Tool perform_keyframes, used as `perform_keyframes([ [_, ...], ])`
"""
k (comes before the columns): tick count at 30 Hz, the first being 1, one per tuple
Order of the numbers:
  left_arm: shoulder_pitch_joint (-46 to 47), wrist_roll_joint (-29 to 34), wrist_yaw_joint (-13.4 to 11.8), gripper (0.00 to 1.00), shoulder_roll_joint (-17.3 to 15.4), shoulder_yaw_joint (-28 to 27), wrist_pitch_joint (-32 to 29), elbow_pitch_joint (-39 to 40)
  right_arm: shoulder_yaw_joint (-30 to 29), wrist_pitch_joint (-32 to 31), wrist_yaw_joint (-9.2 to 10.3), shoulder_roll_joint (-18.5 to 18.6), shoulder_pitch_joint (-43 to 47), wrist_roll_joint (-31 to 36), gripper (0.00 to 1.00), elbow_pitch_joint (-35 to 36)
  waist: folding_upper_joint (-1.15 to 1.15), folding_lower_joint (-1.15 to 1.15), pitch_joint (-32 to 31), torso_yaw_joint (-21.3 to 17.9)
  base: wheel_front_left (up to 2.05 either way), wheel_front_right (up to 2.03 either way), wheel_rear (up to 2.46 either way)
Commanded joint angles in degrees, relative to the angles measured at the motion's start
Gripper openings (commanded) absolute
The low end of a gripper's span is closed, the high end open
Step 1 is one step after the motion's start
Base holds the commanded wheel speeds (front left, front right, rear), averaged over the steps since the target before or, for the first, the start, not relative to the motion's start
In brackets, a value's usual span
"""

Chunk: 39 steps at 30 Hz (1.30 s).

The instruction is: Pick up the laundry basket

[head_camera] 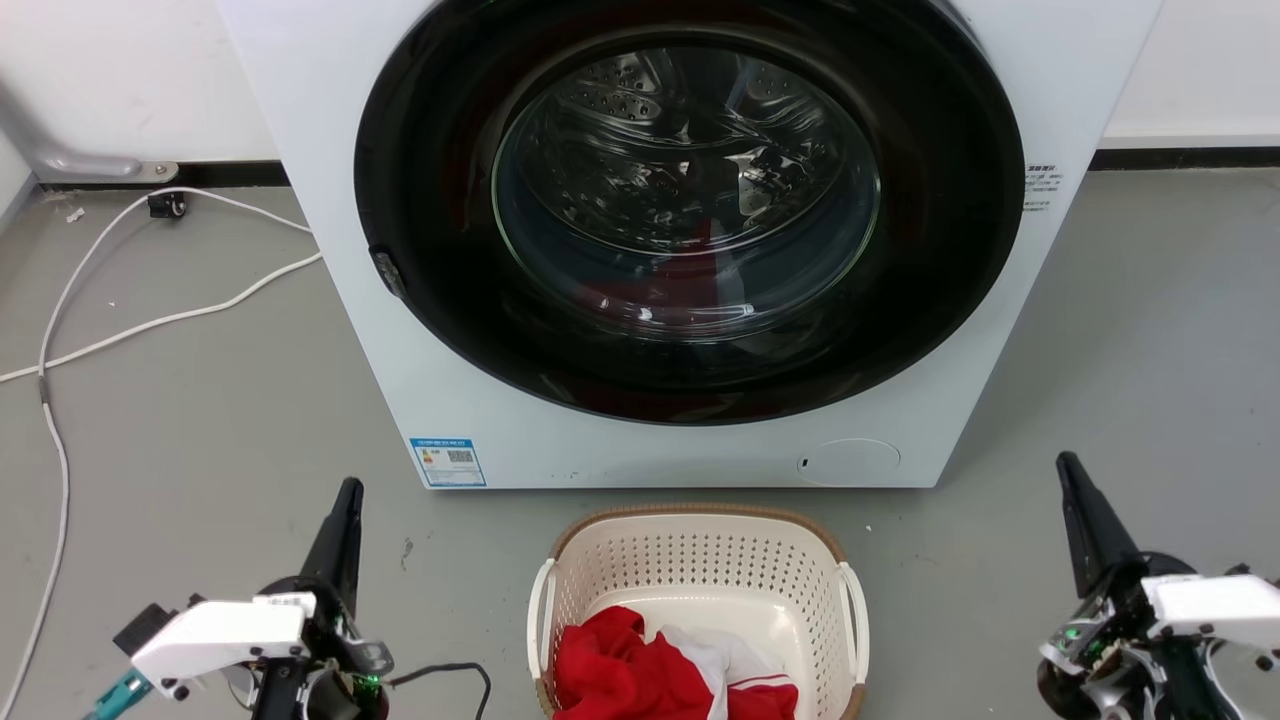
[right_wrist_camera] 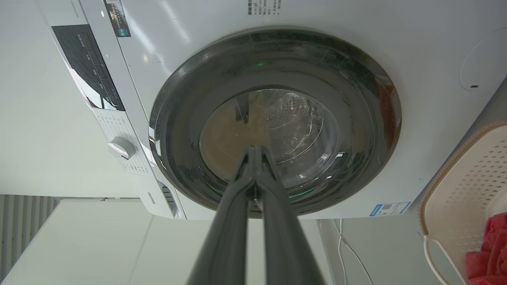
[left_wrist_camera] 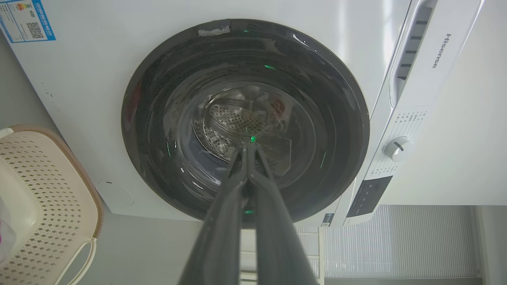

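Observation:
The laundry basket (head_camera: 700,560) stands on the grey floor just in front of the washer, cream with perforated walls, a brown rim and white side handles. Red and white clothes (head_camera: 640,670) lie inside it. Part of the laundry basket (left_wrist_camera: 43,198) lies at the left edge of the left wrist view, and the laundry basket (right_wrist_camera: 463,190) also sits at the right edge of the right wrist view. My left gripper (head_camera: 348,492) hovers to the basket's left, shut and empty. My right gripper (head_camera: 1066,465) is off to the basket's right, also shut and empty. Both point at the washer.
A white front-loading washer (head_camera: 330,300) with its dark round door (head_camera: 690,210) closed stands close behind the basket. White cables (head_camera: 150,320) trail over the floor at the left. Bare floor lies on either side of the basket.

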State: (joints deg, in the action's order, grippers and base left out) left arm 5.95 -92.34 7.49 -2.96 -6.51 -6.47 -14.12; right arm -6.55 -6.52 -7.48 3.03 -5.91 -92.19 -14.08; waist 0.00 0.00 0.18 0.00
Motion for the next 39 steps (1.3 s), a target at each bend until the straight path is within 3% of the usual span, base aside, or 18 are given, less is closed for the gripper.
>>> perform_keyframes([
  [1, 0.0, 0.0, 0.0, 1.0, 0.0, 0.0, 0.0, 0.0, 0.0, 0.0, 0.0, 0.0, 0.0, 0.0, 1.0, 0.0, 0.0, 0.0, 0.0, 0.0, 0.0, 0.0, 0.0],
  [10, 0.1, 0.6, 0.0, 1.0, 0.0, 2.9, 2.4, 0.5, 1.1, 2.2, -0.01, 0.0, 1.1, 1.0, 1.0, 1.3, 0.0, 0.0, 0.0, 0.0, 0.0, 0.0, 0.0],
  [16, 0.3, 4.3, 0.0, 1.0, -0.1, 4.6, 4.0, 1.2, 2.0, 4.0, -0.01, 0.5, 1.7, 4.4, 1.0, 2.2, 0.0, 0.0, 0.0, 0.0, 0.0, 0.0, 0.0],
  [39, -0.5, 34.4, -1.2, 1.0, 0.0, 9.2, 9.4, 4.4, 3.3, 9.0, -0.01, 0.3, 4.2, 39.5, 1.0, 7.6, 0.0, 0.0, 0.1, 0.7, 0.0, 0.0, 0.0],
])
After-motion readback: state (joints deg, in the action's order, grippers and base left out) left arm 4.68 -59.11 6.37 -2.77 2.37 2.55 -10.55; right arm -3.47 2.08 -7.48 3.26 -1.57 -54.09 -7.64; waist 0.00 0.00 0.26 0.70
